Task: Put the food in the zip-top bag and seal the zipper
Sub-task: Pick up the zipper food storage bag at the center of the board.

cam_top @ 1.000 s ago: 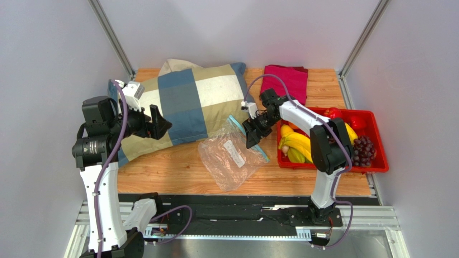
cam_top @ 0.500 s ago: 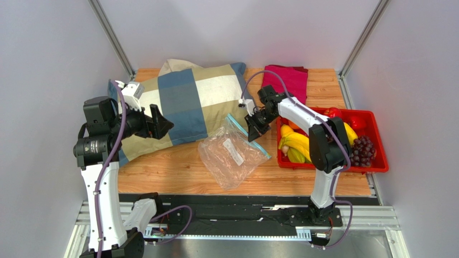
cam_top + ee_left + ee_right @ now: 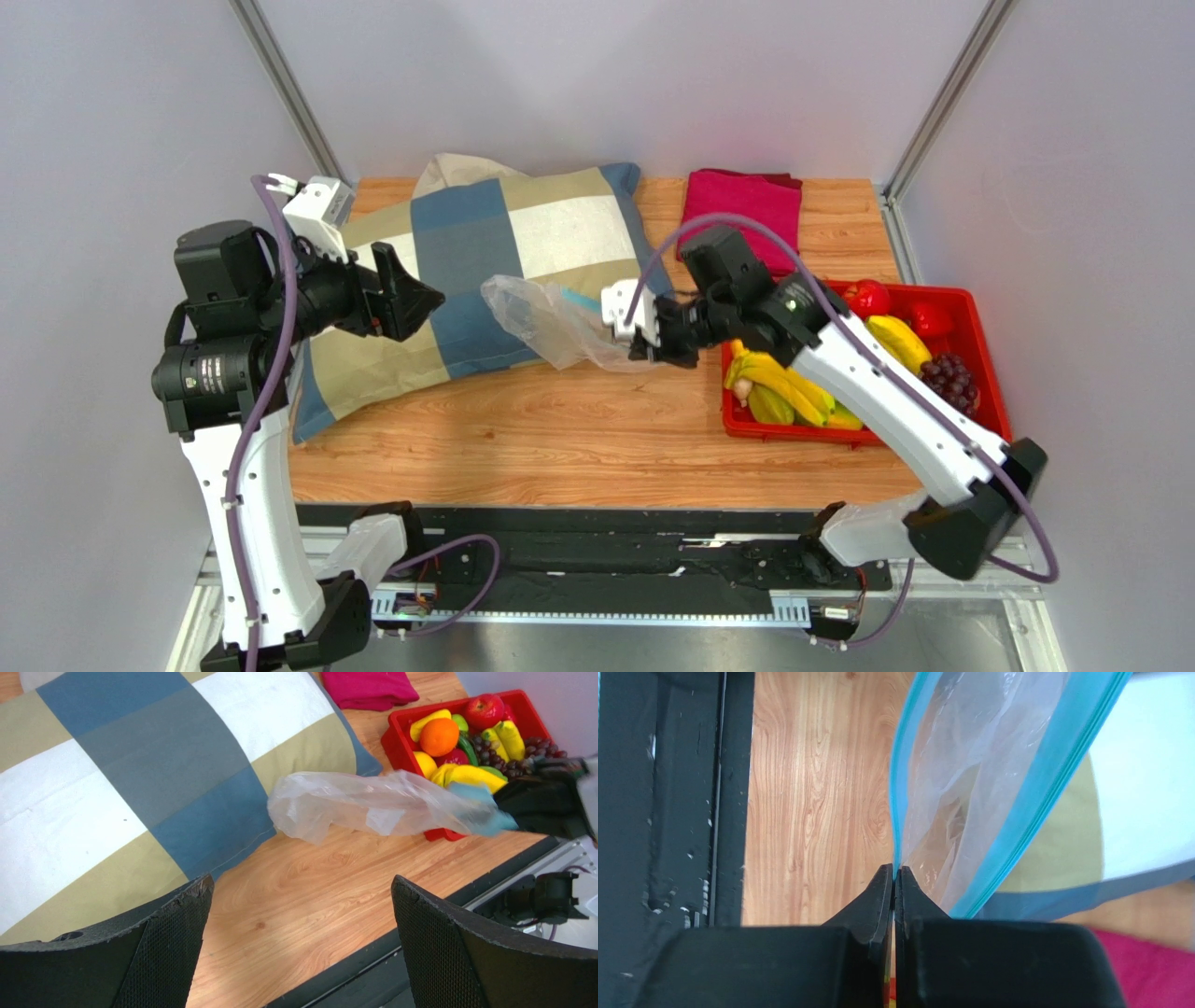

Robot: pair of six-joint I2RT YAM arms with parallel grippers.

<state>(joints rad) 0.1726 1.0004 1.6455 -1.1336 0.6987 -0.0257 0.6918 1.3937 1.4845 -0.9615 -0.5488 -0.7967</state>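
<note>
Pinched the teal zipper (image 3: 896,798) at its end with the right gripper (image 3: 643,339), fingers (image 3: 878,896) pressed flat together on the strip, just beside the red tray (image 3: 982,427) on its pillow-facing side. Held the zip-top bag (image 3: 540,315) by that pinch above the wooden table (image 3: 589,434), crumpled clear body trailing away from the tray to the edge of the checked pillow (image 3: 477,266). Saw all the food (image 3: 449,738) inside the tray: bananas, orange, apple, grapes. Found the left gripper (image 3: 414,298) well apart from the tray, over the pillow beyond the bag, fingers (image 3: 449,952) spread wide and holding nothing.
</note>
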